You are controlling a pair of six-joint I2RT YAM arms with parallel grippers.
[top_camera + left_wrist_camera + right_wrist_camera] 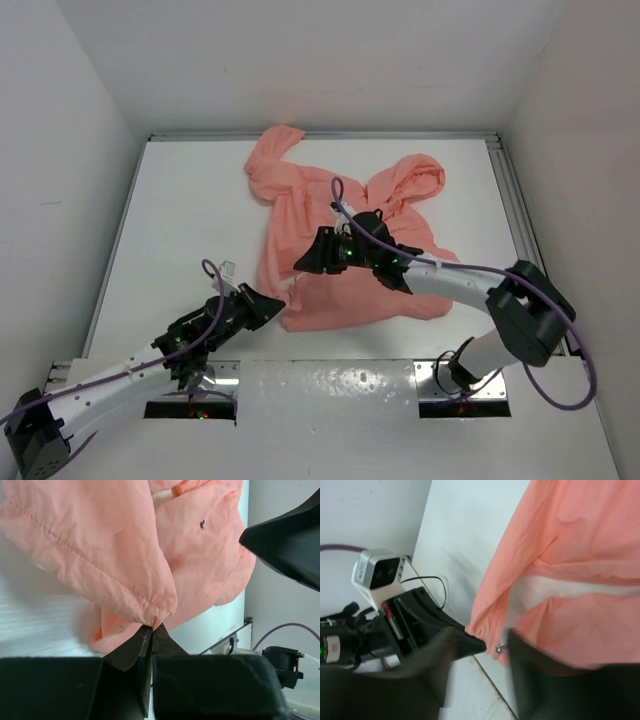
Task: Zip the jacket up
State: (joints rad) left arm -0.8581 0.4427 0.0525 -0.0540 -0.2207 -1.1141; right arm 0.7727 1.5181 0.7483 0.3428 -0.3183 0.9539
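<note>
Two grippers at hem of thin salmon-pink fabric hooded jacket (300,200). Left gripper (152,630) clenched on hem corner (157,617); right gripper (490,647) parted, small metal zipper pull (498,650) beyond its fingers (545,680), by left gripper's tip, zipper running beyond fingertips toward hood (415,180).

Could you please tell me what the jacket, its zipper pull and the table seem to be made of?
The jacket: thin woven fabric, matte salmon pink, perhaps a light synthetic or cotton; it creases finely and shows stitched hems. The zipper pull: probably metal, small with a silvery glint. The table: a smooth, hard white surface, maybe laminate or painted board.
</note>
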